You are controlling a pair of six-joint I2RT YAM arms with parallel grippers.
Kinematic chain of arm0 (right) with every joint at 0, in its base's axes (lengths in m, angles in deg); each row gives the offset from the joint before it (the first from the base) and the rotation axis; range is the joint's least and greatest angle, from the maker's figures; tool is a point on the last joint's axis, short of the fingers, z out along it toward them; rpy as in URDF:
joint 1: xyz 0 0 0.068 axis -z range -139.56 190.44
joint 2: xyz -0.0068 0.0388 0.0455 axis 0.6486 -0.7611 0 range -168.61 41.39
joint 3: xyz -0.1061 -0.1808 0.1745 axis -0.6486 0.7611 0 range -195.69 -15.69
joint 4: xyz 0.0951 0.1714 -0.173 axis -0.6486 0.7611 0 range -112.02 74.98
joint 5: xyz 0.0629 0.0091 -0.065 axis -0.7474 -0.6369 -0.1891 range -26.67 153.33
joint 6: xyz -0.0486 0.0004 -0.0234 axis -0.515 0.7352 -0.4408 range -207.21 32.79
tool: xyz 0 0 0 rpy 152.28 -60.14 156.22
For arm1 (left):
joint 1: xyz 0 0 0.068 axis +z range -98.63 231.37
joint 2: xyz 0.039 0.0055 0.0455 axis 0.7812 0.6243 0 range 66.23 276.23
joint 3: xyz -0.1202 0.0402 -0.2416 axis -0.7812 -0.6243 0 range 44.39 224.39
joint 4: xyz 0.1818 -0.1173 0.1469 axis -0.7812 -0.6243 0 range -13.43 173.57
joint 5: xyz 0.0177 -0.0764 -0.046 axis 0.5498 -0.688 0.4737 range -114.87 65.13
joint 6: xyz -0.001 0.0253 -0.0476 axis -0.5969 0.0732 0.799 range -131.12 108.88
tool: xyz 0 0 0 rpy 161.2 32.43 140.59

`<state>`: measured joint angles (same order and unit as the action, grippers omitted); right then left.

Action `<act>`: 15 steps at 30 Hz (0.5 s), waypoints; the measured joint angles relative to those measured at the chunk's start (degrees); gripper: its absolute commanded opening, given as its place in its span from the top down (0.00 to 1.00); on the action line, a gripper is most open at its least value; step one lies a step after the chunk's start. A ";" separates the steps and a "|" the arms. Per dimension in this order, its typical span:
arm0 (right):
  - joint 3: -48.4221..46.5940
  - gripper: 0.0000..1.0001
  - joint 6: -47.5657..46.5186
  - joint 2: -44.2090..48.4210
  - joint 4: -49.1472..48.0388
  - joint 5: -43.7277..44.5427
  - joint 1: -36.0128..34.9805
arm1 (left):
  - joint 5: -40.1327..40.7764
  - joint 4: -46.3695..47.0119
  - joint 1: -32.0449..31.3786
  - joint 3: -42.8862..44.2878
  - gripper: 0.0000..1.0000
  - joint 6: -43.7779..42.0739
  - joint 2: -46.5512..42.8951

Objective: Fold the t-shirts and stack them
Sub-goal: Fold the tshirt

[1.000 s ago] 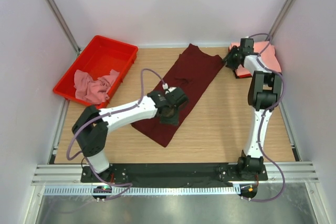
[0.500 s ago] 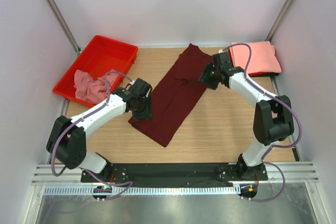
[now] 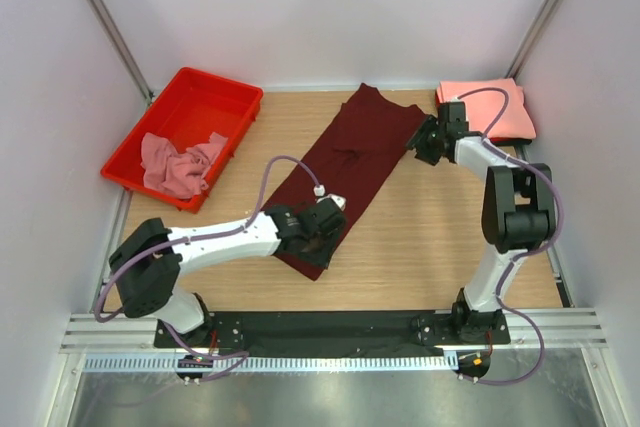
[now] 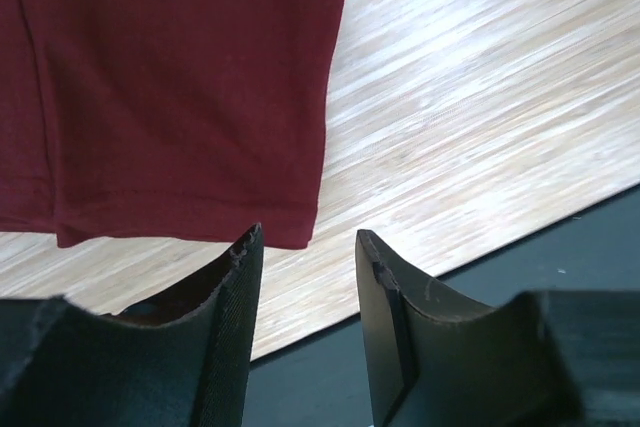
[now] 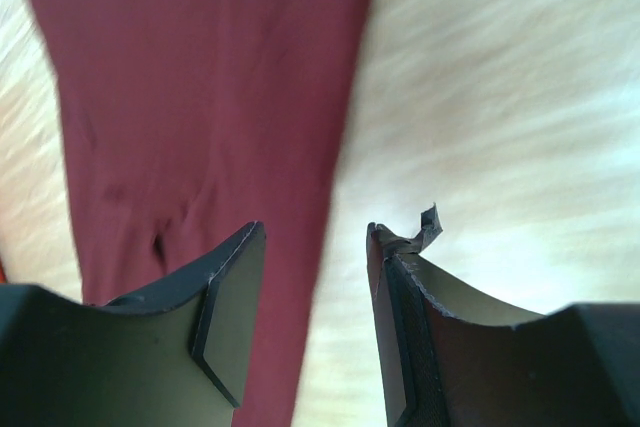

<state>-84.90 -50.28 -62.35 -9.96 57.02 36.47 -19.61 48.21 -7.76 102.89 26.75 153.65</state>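
Maroon t-shirt (image 3: 350, 157) lies folded into a long strip, running diagonally across the wooden table (image 3: 430, 237) from the far middle toward the near left. The left gripper (image 3: 318, 239) sits at the strip's near end. In the left wrist view its fingers stand apart with nothing between them, and the hem corner of the maroon t-shirt (image 4: 180, 87) lies just ahead of the tips of the left gripper (image 4: 305, 237); whether they touch the cloth cannot be told.

The right gripper (image 3: 422, 142) is beside the far right edge of the strip. The blurred right wrist view shows the right gripper (image 5: 315, 229) spread open and empty, one finger over the maroon t-shirt (image 5: 200, 97), the other over bare wood.

A folded salmon-pink t-shirt (image 3: 490, 107) rests in the far right corner. A dusty pink t-shirt (image 3: 175, 165) lies crumpled in the near end of the red tray (image 3: 215, 87) at far left.
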 measured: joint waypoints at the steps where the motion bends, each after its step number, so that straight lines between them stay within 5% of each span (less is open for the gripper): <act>1: -0.87 0.48 -0.07 -1.68 -0.50 -0.39 0.90 | 1.27 0.00 -1.07 -0.17 0.56 0.00 0.61; 15: -10.47 0.47 -0.20 -16.33 -7.80 -2.19 7.04 | 15.80 -0.11 -10.47 -0.66 0.57 -1.38 9.01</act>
<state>-95.37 -50.48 -78.68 -17.77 54.84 43.51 -3.81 48.11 -18.23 102.23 25.37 162.65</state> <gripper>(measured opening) 0.534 0.437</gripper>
